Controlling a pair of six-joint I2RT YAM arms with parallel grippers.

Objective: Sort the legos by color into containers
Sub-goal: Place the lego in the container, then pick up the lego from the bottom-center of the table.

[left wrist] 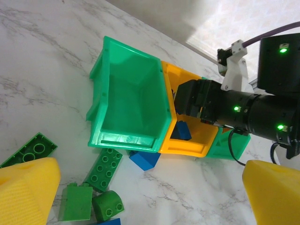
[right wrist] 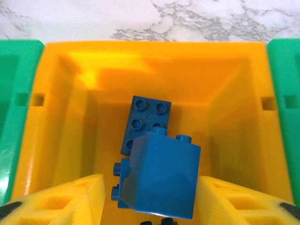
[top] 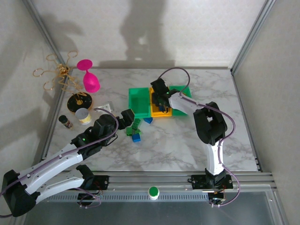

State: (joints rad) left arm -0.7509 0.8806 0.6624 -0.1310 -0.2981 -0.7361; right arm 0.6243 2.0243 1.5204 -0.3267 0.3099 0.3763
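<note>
Three containers (left wrist: 126,93), one pink goblet (top: 89,77), at least four green legos (left wrist: 103,168).

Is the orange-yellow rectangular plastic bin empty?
No, a blue studded plastic brick lies on the floor of the orange-yellow plastic bin.

You'll see a pink goblet (top: 89,79) near a gold wire stand (top: 58,72). A pale cup (top: 83,116) stands beside a small dark bottle (top: 65,122).

We see blue studded plastic bricks (right wrist: 159,183) in an orange-yellow rectangular plastic bin (right wrist: 234,103), green plastic bins (left wrist: 126,93) either side, green bricks (left wrist: 101,168) on a white, grey-veined marble tabletop (top: 178,140).
</note>
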